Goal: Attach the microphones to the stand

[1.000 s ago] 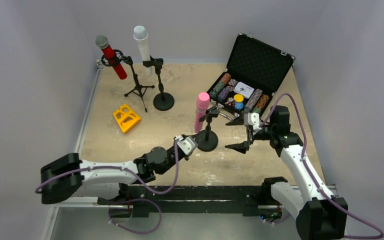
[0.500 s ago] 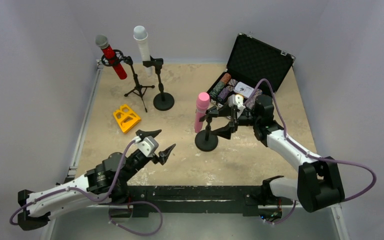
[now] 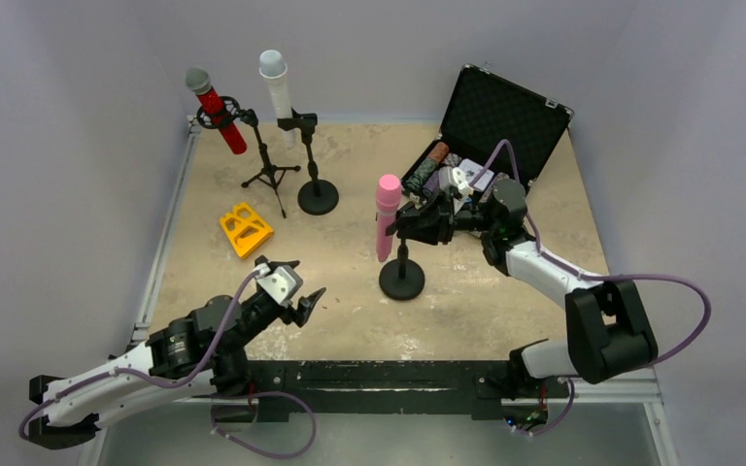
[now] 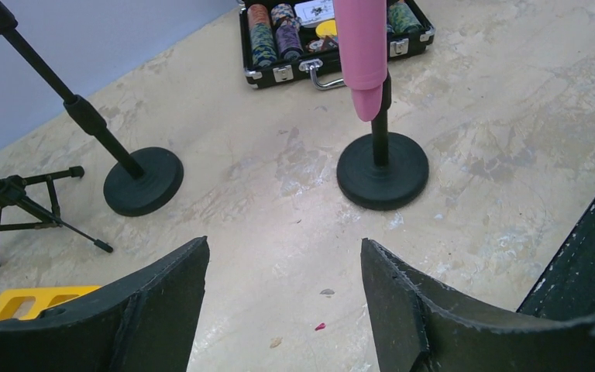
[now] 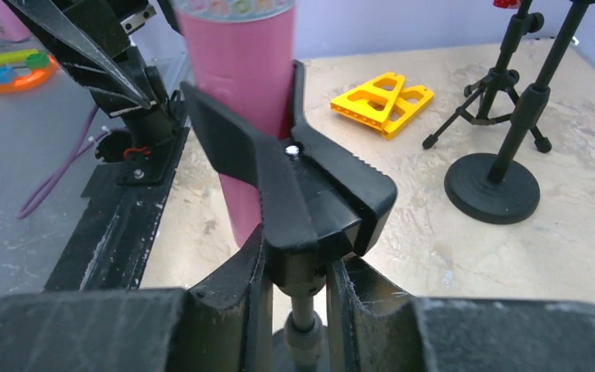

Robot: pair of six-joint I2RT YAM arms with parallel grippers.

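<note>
Right wrist, pincer [image 5: 297,273] gripping clip [image 5: 314,190] under microphone [image 5: 240,89]

White links and black joints on left arm [image 3: 107,382] and right arm [image 3: 544,269], looping purple cables [image 3: 685,282], scuffed black wedge fingers [image 4: 147,310].

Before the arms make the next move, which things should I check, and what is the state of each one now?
1. Pink mic seated in clip: ok, the clip arms hug its body and it stands near upright.
2. Right gripper hold: ok, shut on the clip's neck, under the mic.
3. Left gripper out of the way: ok, open, empty and apart from the stand.
4. Base flat on the table: ok.
5. Red mic and white mic mounted: ok, both are held up off the table.
6. Clip tight enough to hold alone after release: cannot tell.
</note>
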